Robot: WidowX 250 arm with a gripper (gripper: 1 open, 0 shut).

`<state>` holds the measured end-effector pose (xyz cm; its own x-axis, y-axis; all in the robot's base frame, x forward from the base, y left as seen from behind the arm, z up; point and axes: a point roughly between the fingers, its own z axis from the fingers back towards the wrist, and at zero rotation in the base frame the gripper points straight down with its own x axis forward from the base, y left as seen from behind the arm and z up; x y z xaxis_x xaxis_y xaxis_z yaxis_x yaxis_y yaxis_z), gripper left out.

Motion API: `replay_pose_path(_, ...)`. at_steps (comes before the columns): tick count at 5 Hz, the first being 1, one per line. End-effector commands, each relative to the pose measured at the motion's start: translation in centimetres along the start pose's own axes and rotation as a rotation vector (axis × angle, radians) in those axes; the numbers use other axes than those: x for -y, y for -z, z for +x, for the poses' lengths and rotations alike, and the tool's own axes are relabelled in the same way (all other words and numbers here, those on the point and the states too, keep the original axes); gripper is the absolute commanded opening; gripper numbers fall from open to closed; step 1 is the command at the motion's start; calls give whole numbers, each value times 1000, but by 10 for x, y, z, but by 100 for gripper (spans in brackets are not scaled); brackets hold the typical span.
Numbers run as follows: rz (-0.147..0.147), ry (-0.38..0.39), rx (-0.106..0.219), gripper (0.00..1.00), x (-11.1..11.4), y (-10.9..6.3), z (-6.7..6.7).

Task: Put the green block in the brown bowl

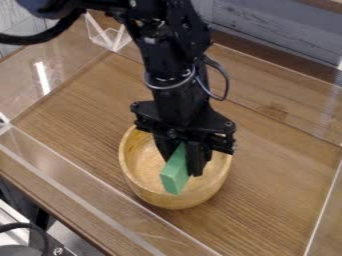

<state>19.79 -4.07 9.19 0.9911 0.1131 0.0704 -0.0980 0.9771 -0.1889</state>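
Observation:
The brown bowl (140, 160), round and of light tan wood, sits on the table near the front. My black gripper (189, 152) points steeply down over the bowl's opening. It is shut on the green block (175, 172), a flat light green bar that hangs tilted from the fingers with its lower end inside the bowl. Whether that end touches the bowl's floor I cannot tell.
A wood-grain table (80, 110) is enclosed by low clear plastic walls (40, 180). A clear plastic stand (110, 36) is at the back left, behind the arm. A grey wood-plank surface runs along the back right.

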Motion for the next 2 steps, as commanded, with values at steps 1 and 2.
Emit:
replay_pose_path(1,-11,-3,40,0,1,-9,6)
replay_pose_path(2,-14,-5,41,0,1,-11,6)
